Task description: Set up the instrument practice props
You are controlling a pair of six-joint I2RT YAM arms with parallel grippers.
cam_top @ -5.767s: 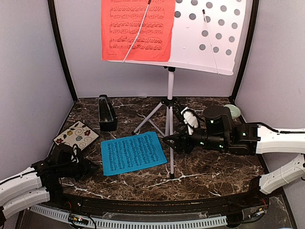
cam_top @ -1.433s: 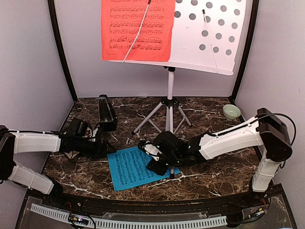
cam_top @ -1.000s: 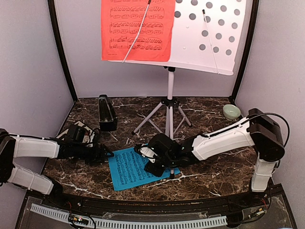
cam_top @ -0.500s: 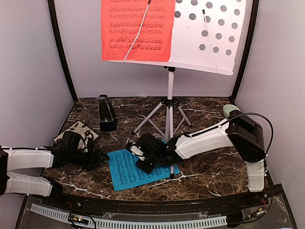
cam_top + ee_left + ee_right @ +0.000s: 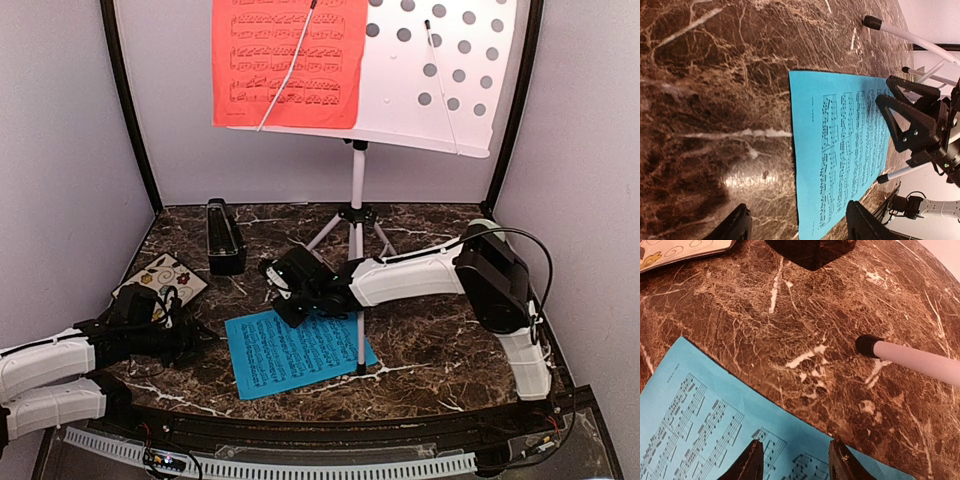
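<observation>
The white perforated music stand [image 5: 440,90] rises on its tripod at the back, with the red sheet [image 5: 288,62] clipped on its left half. On the marble lies the blue sheet [image 5: 300,350], flat and held by neither gripper. My right gripper [image 5: 284,303] hovers open over its far edge; in the right wrist view the gripper [image 5: 795,465] frames the sheet [image 5: 700,415] with empty jaws. Left of the sheet, my left gripper [image 5: 190,340] is open and low, and the left wrist view has this gripper [image 5: 800,230] facing the sheet [image 5: 840,150]. The black metronome [image 5: 225,238] stands at the back left.
A floral tile [image 5: 160,282] lies at the left, just behind my left arm. Tripod legs with black feet [image 5: 867,345] spread around the sheet, one foot [image 5: 360,368] at its near right corner. Dark frame posts and grey walls close in the table.
My right gripper has swept left and down across the blue sheet to its far edge. My left arm has barely moved, its jaws opening wider. The sheet stays flat.
</observation>
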